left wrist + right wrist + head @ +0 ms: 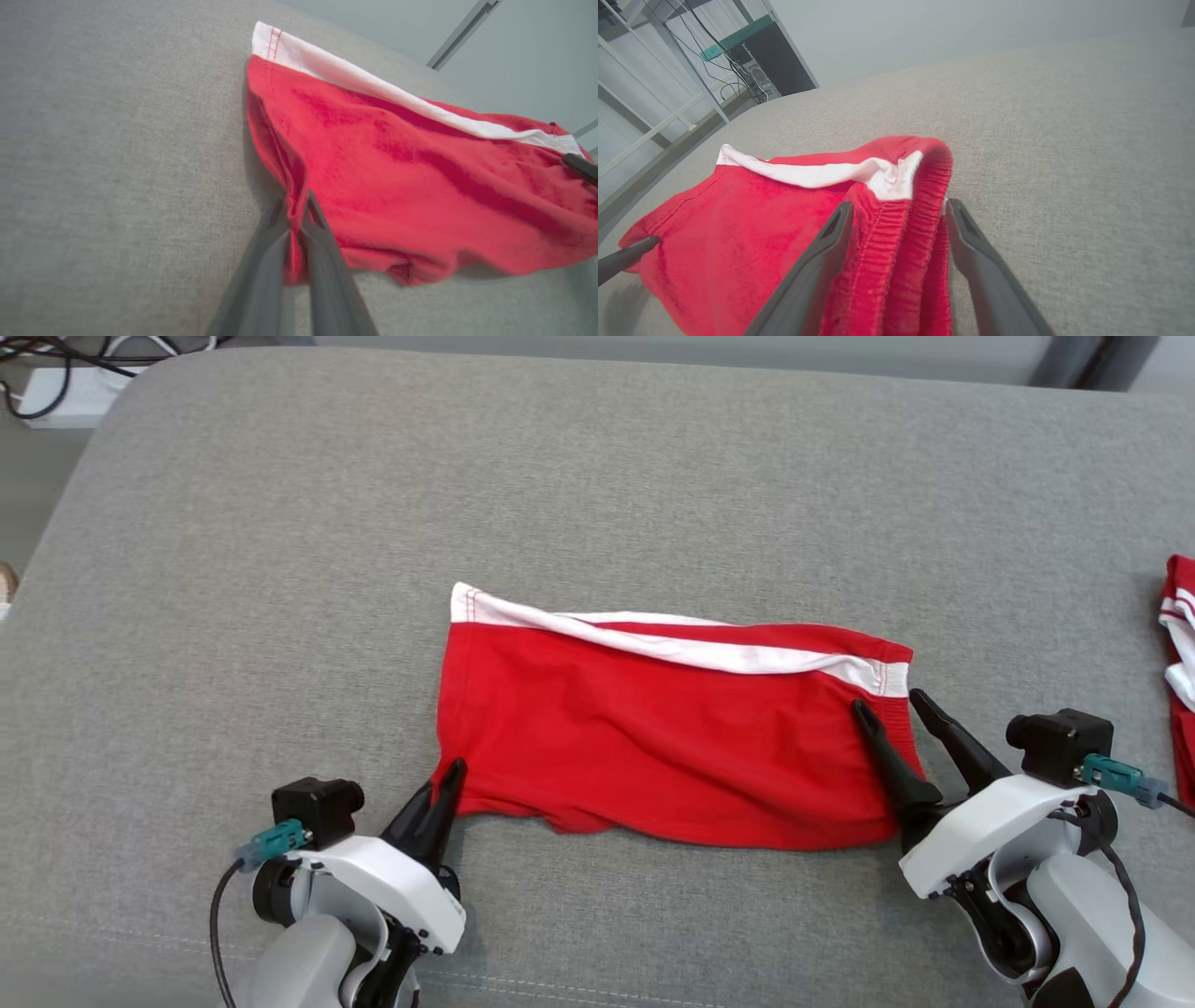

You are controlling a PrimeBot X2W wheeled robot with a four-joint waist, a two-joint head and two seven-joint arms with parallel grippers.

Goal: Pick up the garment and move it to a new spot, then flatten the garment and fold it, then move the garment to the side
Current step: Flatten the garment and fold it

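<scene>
Red shorts (653, 737) lie near the middle of the grey padded surface (280, 569), white stripe (691, 649) along the far edge. The left gripper (446, 779), at seven o'clock of the cloth, has its fingers pressed together on the near left corner; its wrist view shows a thin fold of red pinched between them. The right gripper (887, 702), at three o'clock, stands spread wide, straddling the elastic waistband (924, 186) with nothing clamped yet.

Here's the danger: lift now and only one corner rises, so the shorts swing and bunch. That left pinch looks shallow too, and a sharp tug could slip it. The waistband is thick and doubled, so the right could close on one layer only.

Room? Plenty of bare surface at twelve and nine o'clock. At three o'clock another red-and-white garment (1181, 653) sits at the frame's edge. Drag that way and the two could tangle.
</scene>
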